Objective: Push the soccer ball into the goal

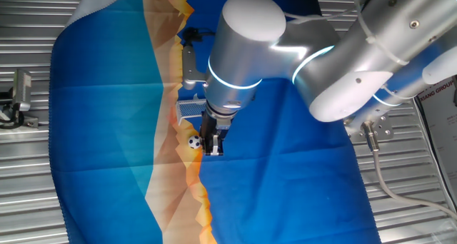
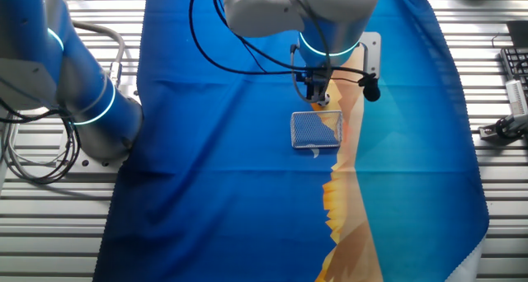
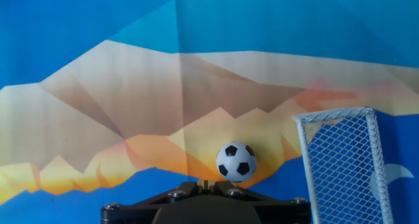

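One ball point(image 3: 236, 162) sits on the orange band of our cloth point(image 1: 285, 187), just ahead of our gripper point(image 1: 213, 148) and a little left of the goal point(image 3: 347, 162), outside its frame. The jaws are shut. Our gripper is down at the cloth, holding nothing.
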`<state>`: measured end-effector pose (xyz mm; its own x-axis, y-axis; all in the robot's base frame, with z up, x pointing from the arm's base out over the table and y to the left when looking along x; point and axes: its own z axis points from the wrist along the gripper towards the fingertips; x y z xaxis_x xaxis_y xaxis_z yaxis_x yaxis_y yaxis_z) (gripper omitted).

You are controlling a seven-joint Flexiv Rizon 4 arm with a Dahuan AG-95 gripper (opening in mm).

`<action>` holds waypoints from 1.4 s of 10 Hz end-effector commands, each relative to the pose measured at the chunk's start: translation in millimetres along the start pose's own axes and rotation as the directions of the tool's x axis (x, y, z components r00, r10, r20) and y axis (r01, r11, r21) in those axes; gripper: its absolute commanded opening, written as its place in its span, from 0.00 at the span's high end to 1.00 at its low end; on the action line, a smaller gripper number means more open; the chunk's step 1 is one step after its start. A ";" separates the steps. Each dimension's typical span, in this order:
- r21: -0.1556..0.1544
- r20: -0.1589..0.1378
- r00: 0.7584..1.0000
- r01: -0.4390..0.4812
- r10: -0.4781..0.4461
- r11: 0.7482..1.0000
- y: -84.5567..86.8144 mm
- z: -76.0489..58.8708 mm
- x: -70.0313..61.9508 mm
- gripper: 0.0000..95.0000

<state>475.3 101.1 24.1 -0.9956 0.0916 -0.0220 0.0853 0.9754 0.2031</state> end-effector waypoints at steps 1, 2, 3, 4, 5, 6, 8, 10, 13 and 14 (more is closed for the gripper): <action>0.024 0.007 1.000 -0.003 0.003 1.000 0.4 0.5 0.0 1.00; 0.034 0.007 1.000 -0.001 0.001 0.999 0.9 0.9 0.0 1.00; 0.041 0.008 1.000 0.002 -0.002 0.999 1.2 1.2 -0.1 1.00; 0.045 0.008 1.000 0.004 -0.004 0.999 1.4 1.3 -0.1 1.00; 0.048 0.008 1.000 0.005 -0.005 0.999 1.7 1.6 -0.1 1.00; 0.057 0.011 1.000 0.007 -0.007 0.998 2.3 2.0 -0.2 1.00; 0.070 0.017 1.000 0.013 -0.014 0.997 3.8 3.1 -0.9 1.00; 0.081 0.017 1.000 0.018 -0.019 0.997 4.4 3.9 -3.0 1.00; 0.095 0.016 1.000 0.023 -0.024 0.995 5.7 4.8 -7.9 1.00; 0.102 0.017 1.000 0.024 -0.026 0.994 6.1 4.8 -9.4 1.00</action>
<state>486.2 108.0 19.9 -0.9967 0.0680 -0.0442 0.0631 0.9925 0.1043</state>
